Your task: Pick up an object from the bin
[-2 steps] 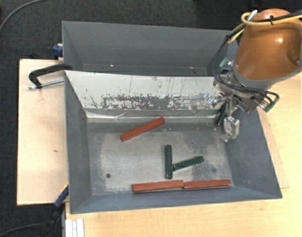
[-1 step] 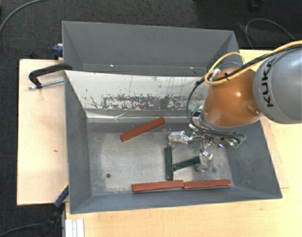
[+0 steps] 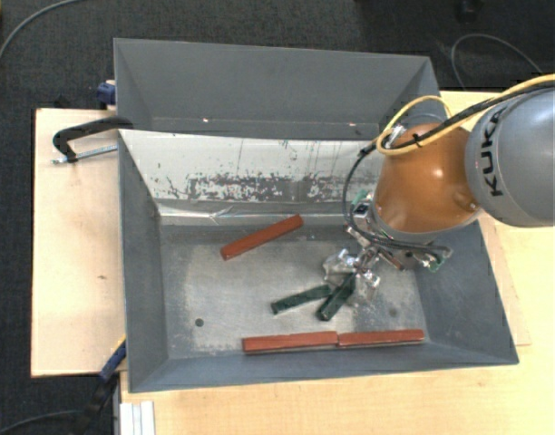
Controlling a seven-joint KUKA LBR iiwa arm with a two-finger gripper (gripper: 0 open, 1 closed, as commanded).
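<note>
Hovering pincer [image 3: 355,275] over dark green bar [image 3: 333,304]

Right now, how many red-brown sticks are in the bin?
3. One red-brown stick lies slanted mid-bin; a second stick and third stick lie end to end at the front. The arm may hide more.

Plenty of bare floor across the left half of the bin [image 3: 191,284], wide open. Further right, blocked by a slanted red-brown bar [image 3: 262,237] near the far wall, a pair of dark green sticks [image 3: 300,300] mid-floor, two red-brown bars [image 3: 289,342] end to end along the near wall, arm [image 3: 423,184] over the right side
</note>
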